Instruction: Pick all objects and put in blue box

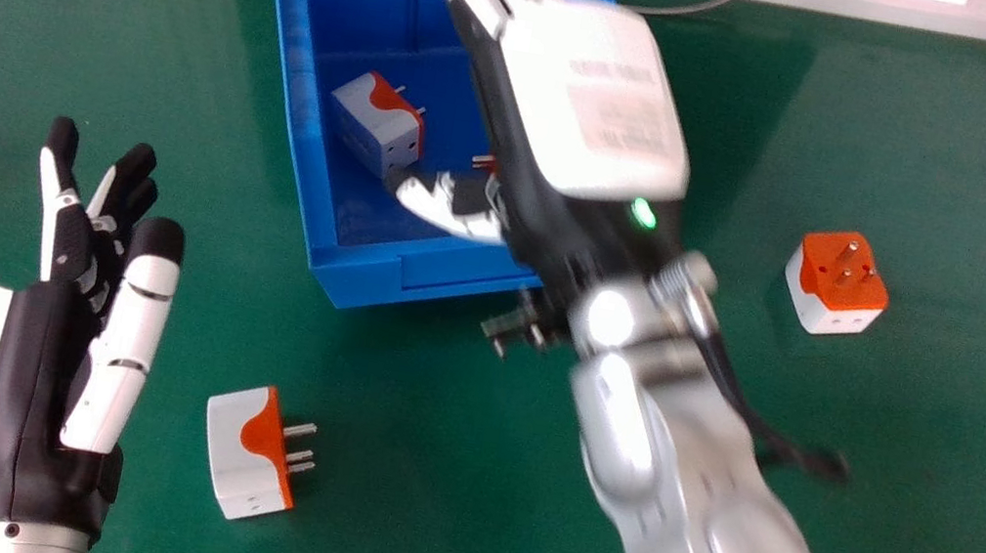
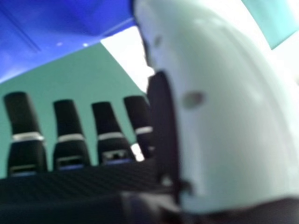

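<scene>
R hand (image 1: 595, 100) over box (image 1: 452, 282), fingers extended, nothing held. L hand (image 1: 26, 381) relaxed open, empty. Near plug (image 1: 233, 448) on surface (image 1: 434, 524), just R of L hand, long axis roughly near-far, pins R. L hand nearer. Far plug (image 1: 838, 282) R of box, prob R hand's.

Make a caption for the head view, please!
Open right hand over the blue box, two plugs on the green table.

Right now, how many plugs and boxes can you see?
Plugs: 4 (left table plug, right table plug, box plug, and a plug mostly hidden behind the right hand)
Boxes: 1 blue box
Total: 5
</scene>
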Tool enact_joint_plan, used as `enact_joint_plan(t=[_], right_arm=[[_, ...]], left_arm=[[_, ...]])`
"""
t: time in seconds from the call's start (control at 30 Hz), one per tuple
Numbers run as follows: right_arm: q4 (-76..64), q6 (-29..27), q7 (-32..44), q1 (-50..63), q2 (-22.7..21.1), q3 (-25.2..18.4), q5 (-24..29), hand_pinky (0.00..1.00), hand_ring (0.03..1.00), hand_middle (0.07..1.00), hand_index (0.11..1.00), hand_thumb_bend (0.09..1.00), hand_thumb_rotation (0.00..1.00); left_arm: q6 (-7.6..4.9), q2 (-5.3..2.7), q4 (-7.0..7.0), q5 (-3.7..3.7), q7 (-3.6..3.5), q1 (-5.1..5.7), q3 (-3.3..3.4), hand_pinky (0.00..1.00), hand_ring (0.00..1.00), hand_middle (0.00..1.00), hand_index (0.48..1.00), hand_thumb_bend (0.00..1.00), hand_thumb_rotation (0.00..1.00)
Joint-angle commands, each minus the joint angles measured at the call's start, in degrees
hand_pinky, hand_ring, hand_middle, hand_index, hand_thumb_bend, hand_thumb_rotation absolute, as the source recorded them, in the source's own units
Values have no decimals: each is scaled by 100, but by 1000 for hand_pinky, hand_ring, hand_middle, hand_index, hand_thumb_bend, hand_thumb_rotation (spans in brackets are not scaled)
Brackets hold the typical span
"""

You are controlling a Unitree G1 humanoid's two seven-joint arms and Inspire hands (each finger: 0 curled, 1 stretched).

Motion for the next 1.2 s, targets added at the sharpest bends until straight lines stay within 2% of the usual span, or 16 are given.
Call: enact_joint_plan(t=[0.0,0.13,0.23,0.3,0.4,0.47,0.53,0.6,0.7,0.83,0.9,1.0,1.03,1.17], right_arm=[[-488,-295,-269,408,-167,-93,-123,589,780,840,813,388,164],[-835,-864,-729,1215,-460,-210,-98,587,768,833,800,368,205],[-1054,-1301,-1032,1883,-640,-385,73,610,778,840,804,355,249],[-1156,-1584,-1183,2295,-751,-552,204,633,793,850,811,364,242],[-1158,-1924,-1428,2813,-938,-859,289,655,815,869,826,371,224],[-1154,-1992,-1550,3077,-988,-1067,257,662,827,880,837,361,251],[-1134,-2012,-1689,3254,-954,-1272,247,666,832,879,837,369,258],[-1107,-2028,-1768,3367,-914,-1496,322,663,832,876,836,373,266],[-1042,-1966,-1818,3441,-855,-1839,403,668,833,883,837,406,220],[-829,-1754,-1808,3371,-815,-2245,376,674,831,881,844,414,193],[-785,-1668,-1664,3334,-792,-2407,497,693,840,887,851,412,229],[-725,-1430,-1436,3202,-774,-2614,554,710,850,897,859,424,248],[-668,-1352,-1399,3126,-772,-2685,553,710,849,898,862,431,255],[-368,-1111,-1239,2749,-810,-2931,610,696,828,882,853,469,270]], left_arm=[[-29,27,-68,-64,-17,-33,0,988,980,974,955,419,749],[0,24,-96,-71,-21,-68,-28,998,981,976,958,393,756],[-44,36,-58,-53,-19,-119,-27,994,980,976,957,385,769],[-65,46,-26,-47,-18,-146,-19,988,976,974,953,374,770],[-14,61,-14,-136,-68,-168,-22,996,975,972,949,379,750],[-46,74,15,-118,-71,-187,-10,998,975,973,949,385,743],[-76,82,43,-114,-78,-202,5,993,973,972,951,388,745],[-56,91,38,-125,-91,-197,10,994,978,979,962,404,760],[-8,98,18,-169,-118,-186,13,1000,986,985,967,441,781],[23,95,0,-138,-71,-191,35,1000,979,975,954,433,757],[61,100,-44,-191,-97,-173,32,1000,980,975,956,421,753],[42,105,-46,-186,-101,-157,43,1000,986,979,964,413,749],[7,114,-21,-127,-75,-165,58,1000,989,981,968,408,760],[-61,138,26,-31,-26,-154,95,997,982,975,962,426,771]])
